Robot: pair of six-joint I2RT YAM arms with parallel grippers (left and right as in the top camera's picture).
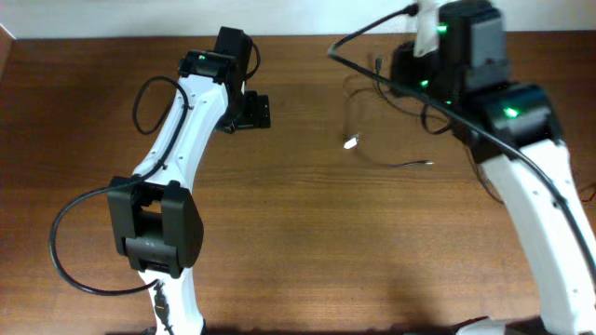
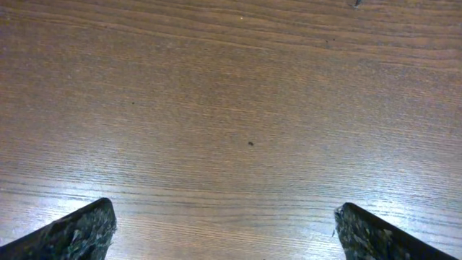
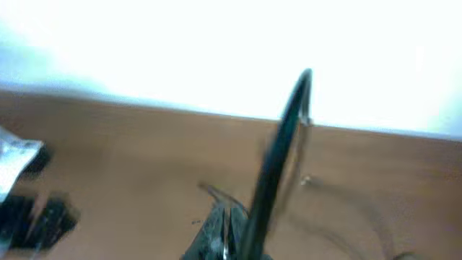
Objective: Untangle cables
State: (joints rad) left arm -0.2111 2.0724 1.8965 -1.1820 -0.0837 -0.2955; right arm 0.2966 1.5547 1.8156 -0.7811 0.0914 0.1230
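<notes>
At the bottom edge of the left wrist view, the left pincer (image 2: 222, 224) stands released, its two black fingers (image 2: 79, 232) set in opposite corners over the bare brown wooden bench (image 2: 238, 87). At bottom centre of the blurred right wrist view, the right pincer (image 3: 220, 232) looks clenched on a strand of the thin black cables (image 1: 410, 164). Overhead, these sprawl in loose loops at upper right, beside the right arm, with a small white plug end (image 1: 351, 142) at their left.
</notes>
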